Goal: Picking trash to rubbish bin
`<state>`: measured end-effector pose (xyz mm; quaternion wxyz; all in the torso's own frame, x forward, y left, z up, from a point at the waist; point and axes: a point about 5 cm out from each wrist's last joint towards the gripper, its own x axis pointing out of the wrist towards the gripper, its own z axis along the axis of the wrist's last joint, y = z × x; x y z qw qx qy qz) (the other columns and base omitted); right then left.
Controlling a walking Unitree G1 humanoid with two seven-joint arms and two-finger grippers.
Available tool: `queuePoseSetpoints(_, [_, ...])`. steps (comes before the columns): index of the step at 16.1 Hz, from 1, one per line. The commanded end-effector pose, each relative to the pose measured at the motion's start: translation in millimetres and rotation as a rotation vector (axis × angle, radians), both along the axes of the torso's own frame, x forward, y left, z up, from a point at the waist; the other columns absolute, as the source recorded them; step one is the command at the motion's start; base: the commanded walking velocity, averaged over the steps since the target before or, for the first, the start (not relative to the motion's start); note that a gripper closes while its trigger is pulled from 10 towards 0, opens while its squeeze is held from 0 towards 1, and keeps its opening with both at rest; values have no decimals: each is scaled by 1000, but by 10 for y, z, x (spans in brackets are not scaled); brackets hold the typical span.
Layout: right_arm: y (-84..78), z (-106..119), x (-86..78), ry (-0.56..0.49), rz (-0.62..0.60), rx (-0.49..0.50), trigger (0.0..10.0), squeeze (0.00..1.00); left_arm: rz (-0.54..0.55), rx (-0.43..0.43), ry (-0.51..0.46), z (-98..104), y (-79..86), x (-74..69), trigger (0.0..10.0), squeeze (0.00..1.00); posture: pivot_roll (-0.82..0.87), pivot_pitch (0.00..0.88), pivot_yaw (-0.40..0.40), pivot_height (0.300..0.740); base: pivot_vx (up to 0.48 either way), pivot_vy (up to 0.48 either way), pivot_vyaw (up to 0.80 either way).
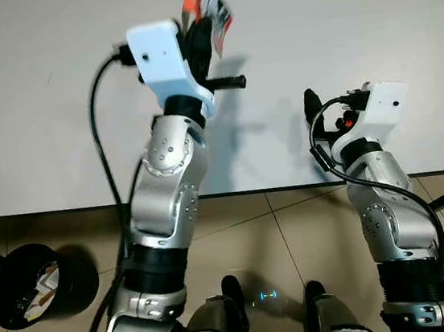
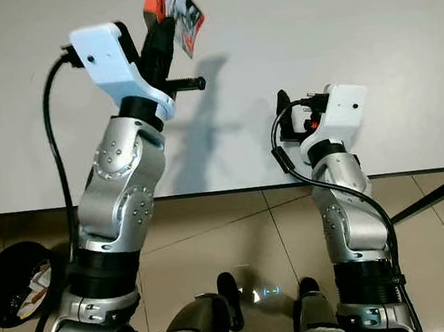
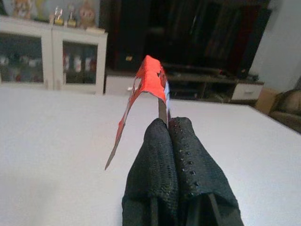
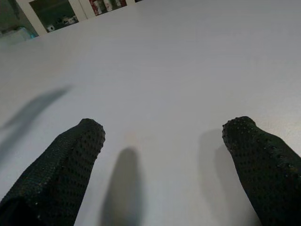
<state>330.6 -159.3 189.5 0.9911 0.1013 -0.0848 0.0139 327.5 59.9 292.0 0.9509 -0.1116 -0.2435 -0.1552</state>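
The left gripper (image 3: 165,128) is raised above the white table (image 1: 366,19), and its two fingers are pressed together on a red wrapper (image 1: 207,2), which hangs in the air, away from the table surface. The right gripper (image 4: 164,136) is low over the table near its front edge, with its fingers wide apart and nothing between them. A black bin (image 1: 27,284) with some trash inside stands on the tiled floor (image 1: 295,230) to the robot's left, below the table edge.

Red-orange wrapper (image 1: 206,2), black pincer fingers (image 3: 174,160), white table (image 1: 350,21).
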Motion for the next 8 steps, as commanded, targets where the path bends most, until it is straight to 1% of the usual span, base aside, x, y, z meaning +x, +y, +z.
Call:
queuePoseSetpoints(1, [44, -376, -27, 168, 24, 19, 10000, 0, -15, 26, -6, -18, 23, -53, 10000, 0, 10, 324, 160, 740, 0, 0, 0])
queuePoseSetpoints(4, [20, -365, -24, 165, 30, 12, 10000, 0, -26, 61, 7, -63, 77, -107, 10000, 0, 14, 323, 157, 740, 0, 0, 0])
queuePoseSetpoints(5, [-12, -349, -21, 160, 28, 4, 10000, 0, -15, 75, 18, -89, 138, -111, 10000, 0, 15, 324, 155, 740, 0, 0, 0])
queuePoseSetpoints(8, [-45, -320, -11, 152, 26, -4, 10000, 0, 7, 97, 21, -101, 244, -90, 10000, 0, 18, 326, 153, 740, 0, 0, 0])
